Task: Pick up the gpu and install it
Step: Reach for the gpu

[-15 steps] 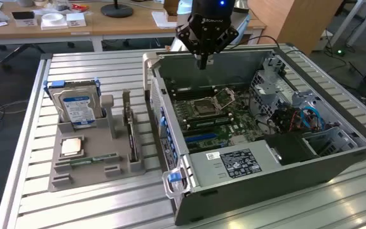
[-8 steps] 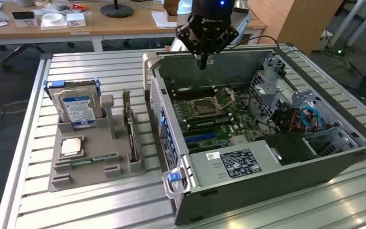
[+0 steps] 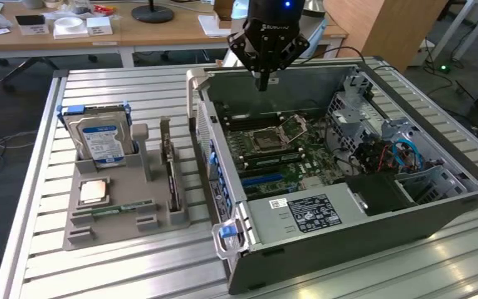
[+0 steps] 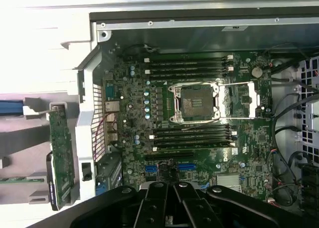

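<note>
Claw (image 3: 262,86) pressed together, empty, above open case (image 3: 347,240), gpu (image 3: 171,177) on edge in tray (image 3: 110,232), case wall between.

Desk (image 3: 122,274), slatted metal, carrying:
– grey holder (image 3: 119,233): hard drive (image 3: 102,142), blue label, upright; CPU (image 3: 94,190) lying flat; RAM stick (image 3: 114,210) lying flat; gpu (image 3: 171,171) standing on edge along the side nearest the case
– computer case (image 3: 347,249), side open, motherboard (image 3: 285,146) exposed
– jaws closed together, hanging above the case's far end
</note>
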